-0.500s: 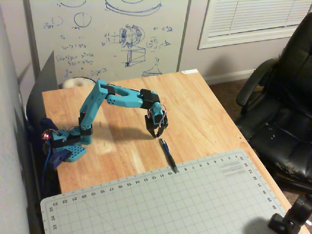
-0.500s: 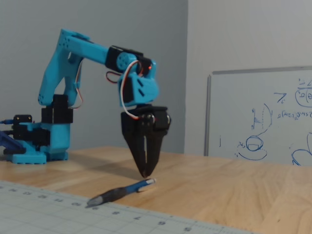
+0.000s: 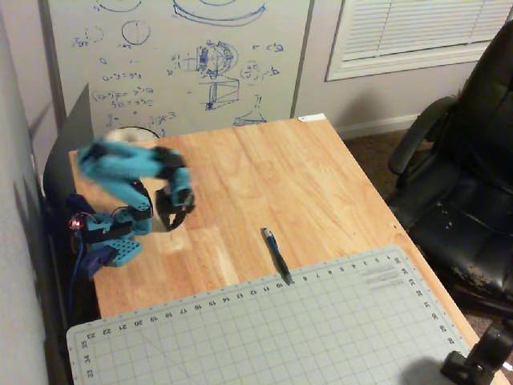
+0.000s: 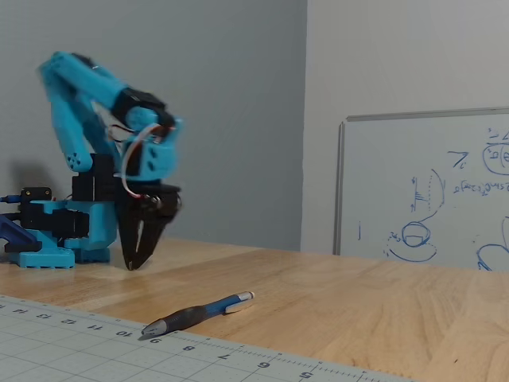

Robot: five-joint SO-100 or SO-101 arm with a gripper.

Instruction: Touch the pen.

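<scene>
Wooden table (image 3: 337, 184): pen (image 3: 277, 256) flat, well apart from raised jaws (image 3: 174, 221).

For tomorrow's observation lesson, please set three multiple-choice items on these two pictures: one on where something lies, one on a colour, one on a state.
1. Where does the pen lie?
A. wholly on the bare wood
B. on the wood, its dark tip on the edge of the cutting mat
C. on the office chair

2. What colour is the arm?
A. bright blue
B. orange
C. white

3. How does the gripper stand to the pen?
A. clamped on it
B. pressing its middle
C. apart from it, pointing down at the table

Key: 1 B, the tip meets the mat's ruled border in both fixed views. 2 A, its links are blue. 3 C, bare wood separates them.
</scene>
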